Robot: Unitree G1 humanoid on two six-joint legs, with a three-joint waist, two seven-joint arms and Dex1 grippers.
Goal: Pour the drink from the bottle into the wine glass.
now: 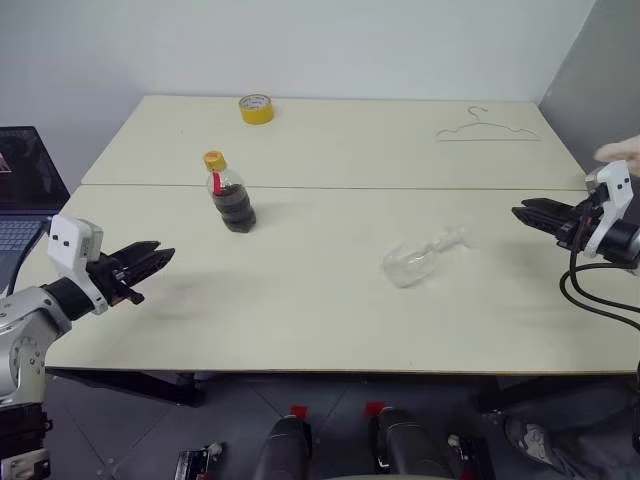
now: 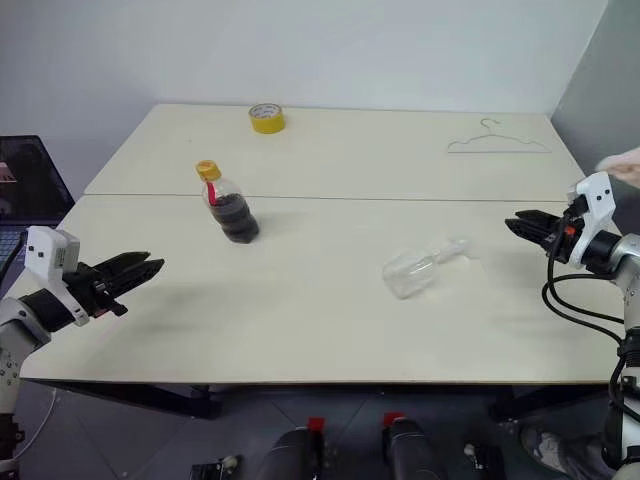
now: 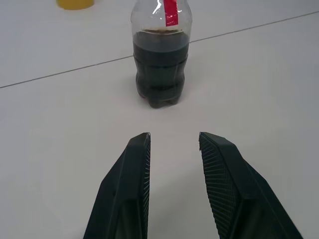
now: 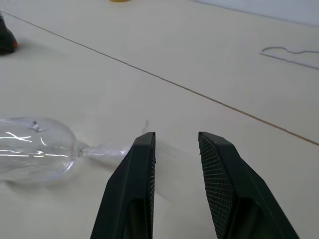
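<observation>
The clear stemmed wine glass (image 1: 418,259) lies toppled mid-surface, fragile, best pinched at its thin stem; the squat capped cola bottle (image 1: 231,194) stands upright beyond; both jaws spread, empty.

Capped bottle (image 1: 231,195) upright, half-full dark drink (image 3: 160,67); wine glass (image 1: 420,257) on side.

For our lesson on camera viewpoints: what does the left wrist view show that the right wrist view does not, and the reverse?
Left wrist view, not the right: the bottle's red-striped neck and the drink's level, upright ahead of the left end effector. Right wrist view, not the left: the wine glass lying on its side, stem toward the right end effector, and a wire hanger. Both: black fingers apart, holding nothing, the seamed table, a yellow tape roll's edge.
</observation>
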